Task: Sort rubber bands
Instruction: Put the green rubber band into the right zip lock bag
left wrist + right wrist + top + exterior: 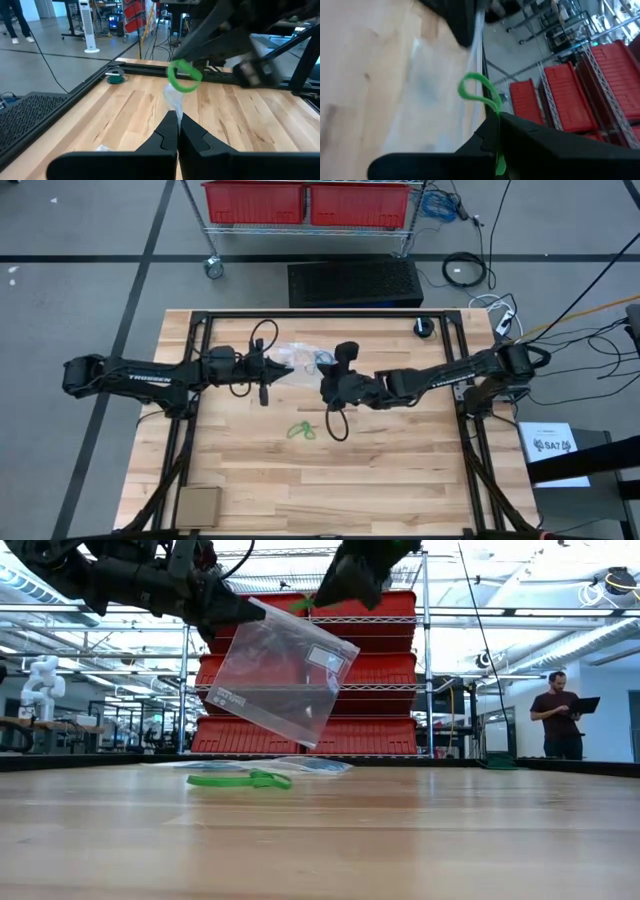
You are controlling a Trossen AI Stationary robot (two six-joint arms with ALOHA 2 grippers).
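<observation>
A clear plastic bag (285, 670) hangs in the air above the table's middle, held by my left gripper (232, 612), which is shut on it. My right gripper (335, 590) is beside the bag's top edge, shut on a green rubber band (474, 86). In the left wrist view that band (184, 77) hovers just above the bag's mouth. One more green rubber band lies flat on the wood nearer the table's near edge. A second clear bag (318, 358) with blue bands inside lies on the table behind the grippers. My left gripper pinches the clear bag's top corner (174, 106) between its two fingers, coming level from the table's left. The bag hangs tilted below the fingers, lifted clear of the table. My right gripper pinches one end of the green rubber band (492, 111) between its fingers. The free loop (470, 82) sticks out past the fingertips toward the bag, clear of the table.
A small cardboard box (198, 505) sits at the table's near left corner, and a black round object (425, 328) at the far right. Red bins (305, 202) stand on a cart beyond the table. A person (560, 715) stands far off in the room.
</observation>
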